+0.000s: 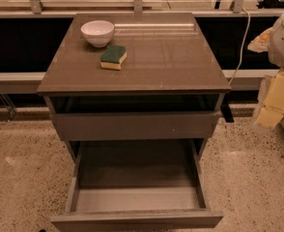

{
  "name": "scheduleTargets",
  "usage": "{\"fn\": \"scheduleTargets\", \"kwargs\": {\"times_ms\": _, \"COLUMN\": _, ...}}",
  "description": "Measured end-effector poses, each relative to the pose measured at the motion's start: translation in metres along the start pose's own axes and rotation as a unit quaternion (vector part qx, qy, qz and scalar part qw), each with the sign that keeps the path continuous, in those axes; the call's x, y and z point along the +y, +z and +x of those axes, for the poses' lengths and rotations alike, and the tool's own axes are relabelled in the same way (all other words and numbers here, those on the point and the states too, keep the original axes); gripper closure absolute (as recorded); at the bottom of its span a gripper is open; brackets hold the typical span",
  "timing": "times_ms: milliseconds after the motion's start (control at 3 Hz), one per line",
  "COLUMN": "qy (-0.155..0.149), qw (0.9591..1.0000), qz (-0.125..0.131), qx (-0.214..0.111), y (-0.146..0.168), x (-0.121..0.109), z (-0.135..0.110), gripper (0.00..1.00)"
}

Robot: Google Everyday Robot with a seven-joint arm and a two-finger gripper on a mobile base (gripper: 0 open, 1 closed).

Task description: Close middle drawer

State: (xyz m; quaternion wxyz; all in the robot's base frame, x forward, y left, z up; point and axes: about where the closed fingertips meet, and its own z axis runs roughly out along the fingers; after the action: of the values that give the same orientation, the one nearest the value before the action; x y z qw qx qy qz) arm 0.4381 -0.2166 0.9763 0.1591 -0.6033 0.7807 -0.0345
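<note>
The grey-brown cabinet (pixel 132 81) stands in the middle of the camera view. Its middle drawer (pixel 137 220) is pulled far out toward me, its flat front panel at the bottom edge of the view. Its deep box is empty, with a paler grey floor (pixel 137 198). The top drawer (pixel 134 125) above it stands out a little, with a dark gap under the cabinet top. The lowest drawer is hidden under the open one. My gripper (pixel 276 100), white and pale yellow, hangs at the right edge, to the right of the cabinet and apart from it.
A white bowl (pixel 97 33) and a green-and-yellow sponge (pixel 113 57) lie on the cabinet top. A white cable (pixel 242 42) runs down behind the cabinet's right side. A dark piece (pixel 226 114) sits at the cabinet's right flank. Speckled floor (pixel 21 178) surrounds the cabinet; a railing and ledge run behind.
</note>
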Motion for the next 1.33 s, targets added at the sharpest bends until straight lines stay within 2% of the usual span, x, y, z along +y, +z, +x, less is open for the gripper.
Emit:
{"fn": "scheduleTargets", "kwargs": {"times_ms": 333, "qy": 0.000, "qw": 1.0000, "qz": 0.000, "qx": 0.000, "y": 0.000, "x": 0.000, "z": 0.000, "gripper": 0.00}}
{"fn": "scheduleTargets", "kwargs": {"times_ms": 667, "qy": 0.002, "qw": 0.9999, "qz": 0.004, "qx": -0.012, "y": 0.019, "x": 0.004, "z": 0.002, "gripper": 0.00}}
{"fn": "scheduleTargets", "kwargs": {"times_ms": 1000, "qy": -0.012, "qw": 0.9978, "qz": -0.024, "qx": -0.061, "y": 0.086, "x": 0.036, "z": 0.006, "gripper": 0.00}}
{"fn": "scheduleTargets", "kwargs": {"times_ms": 1333, "qy": -0.012, "qw": 0.9981, "qz": -0.024, "qx": -0.056, "y": 0.113, "x": 0.047, "z": 0.018, "gripper": 0.00}}
